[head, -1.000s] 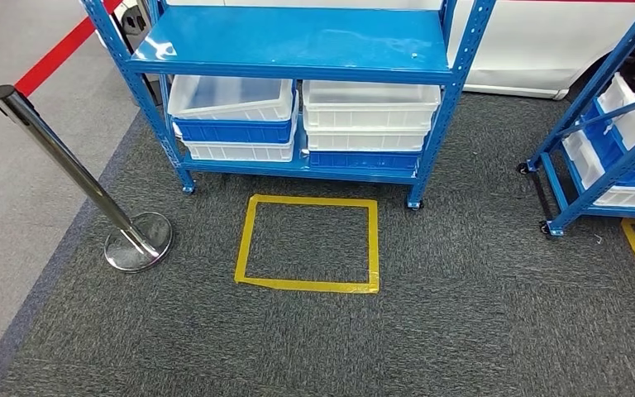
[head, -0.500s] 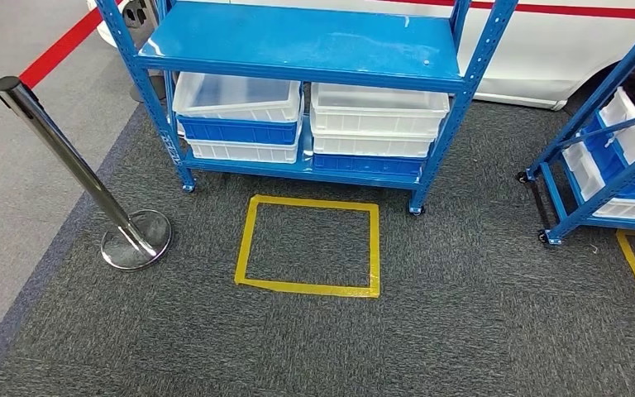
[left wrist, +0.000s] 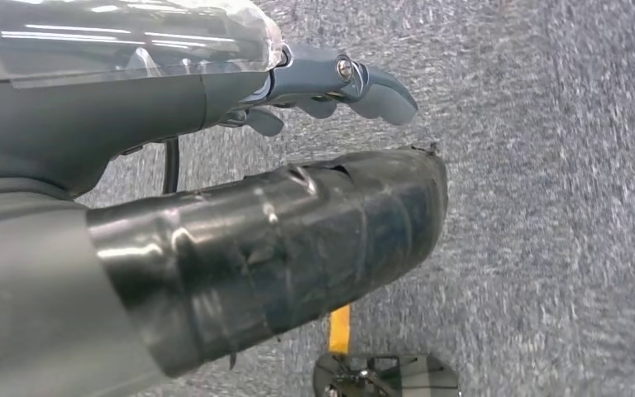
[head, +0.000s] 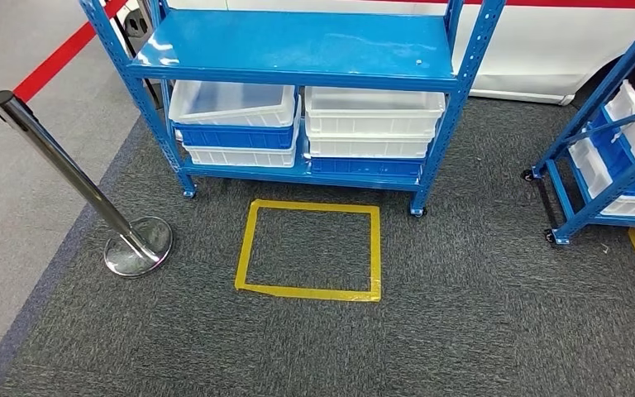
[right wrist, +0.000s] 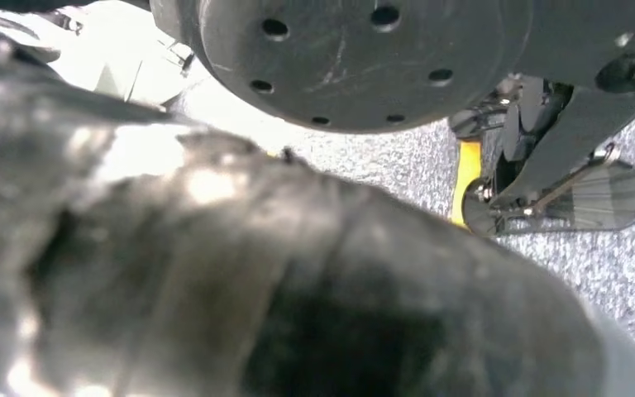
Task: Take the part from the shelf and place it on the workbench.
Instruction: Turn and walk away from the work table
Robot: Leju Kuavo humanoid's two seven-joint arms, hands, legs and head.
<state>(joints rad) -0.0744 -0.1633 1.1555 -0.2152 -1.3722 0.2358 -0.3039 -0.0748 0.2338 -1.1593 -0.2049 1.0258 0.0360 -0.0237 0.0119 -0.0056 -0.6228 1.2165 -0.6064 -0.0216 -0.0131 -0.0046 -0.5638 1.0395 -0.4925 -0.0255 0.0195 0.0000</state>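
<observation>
A blue metal shelf (head: 298,41) stands straight ahead in the head view, and its middle board is bare. On its bottom board sit stacked white bins (head: 372,112) and blue bins (head: 236,136); I cannot make out any part in them. In the left wrist view my left hand (left wrist: 215,107) hangs over grey carpet, its black-taped thumb (left wrist: 298,240) apart from the fingers (left wrist: 372,87), holding nothing. My right hand (right wrist: 256,281) is a dark blur close to the lens in the right wrist view, so its fingers cannot be read.
A yellow tape rectangle (head: 310,291) marks the carpet in front of the shelf. A chrome stanchion (head: 58,157) with a red belt (head: 58,58) stands to the left. A second blue shelf (head: 620,157) with bins is at the right, and a white vehicle (head: 546,50) is behind.
The whole head picture has shifted slightly up and down as the camera moved. The shelf, bins and stanchion keep their places relative to each other.
</observation>
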